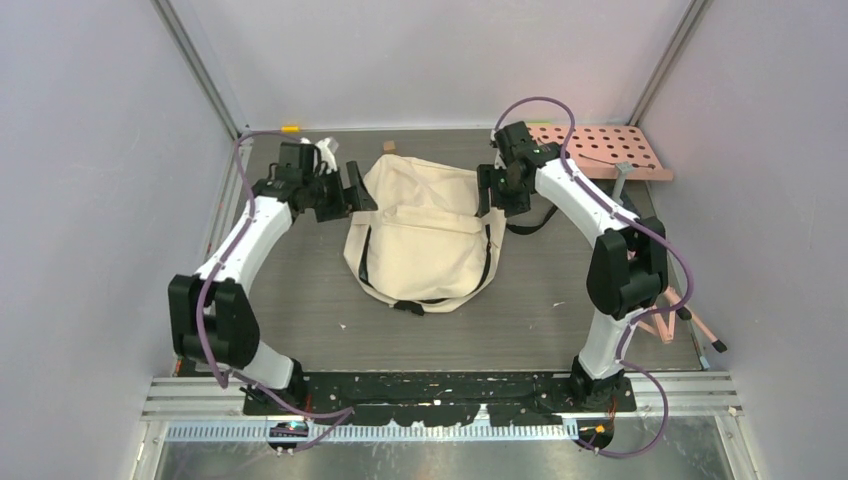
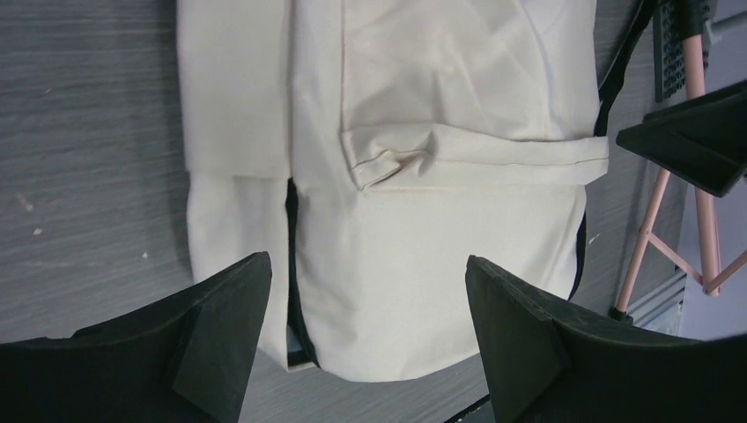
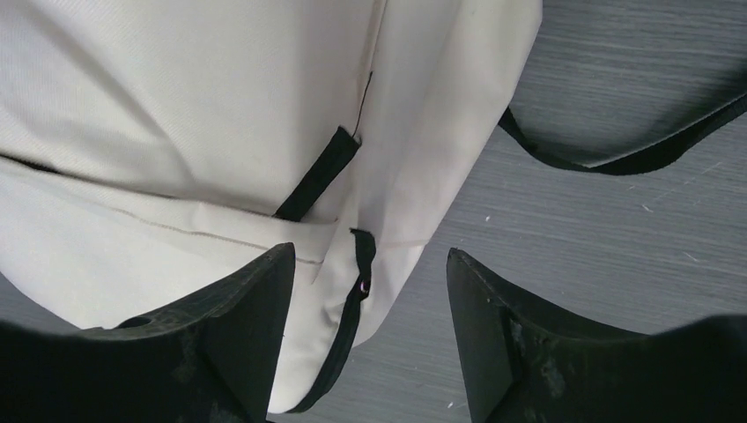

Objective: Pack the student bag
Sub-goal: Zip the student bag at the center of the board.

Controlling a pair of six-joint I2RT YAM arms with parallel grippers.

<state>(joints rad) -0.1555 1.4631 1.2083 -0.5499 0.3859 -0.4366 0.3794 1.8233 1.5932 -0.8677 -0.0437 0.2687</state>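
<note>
From my seat, both claws hang open over the far end of the student bag [image 1: 425, 235] and neither has hold of anything. The left gripper [image 2: 366, 273] has its jaws spread wide. Cream fabric and the folded pocket flap show between and beyond them, but I cannot tell whether a fingertip touches the cloth. The right gripper [image 3: 370, 260] is spread much the same, with a black zipper [image 3: 357, 291] running down the bag's side seam right in its gap. The bag lies flat on the table [image 1: 560, 290] between the two claws, so it is inboard of each: to the right of the left one and to the left of the right one. Its long axis runs crosswise to the line joining them, from their level back toward the arm bases. Both claws are just beside its edges and neither is clearly the nearer, though the right one seems to overlap the edge slightly in the overhead view. A loose black strap [image 3: 617, 159] trails outboard of the right claw, and I would keep it out of the jaws. My guess is that the next move is a pinch inward on the zipper side to get the bag open, and the right arm is better lined up for that.
</note>
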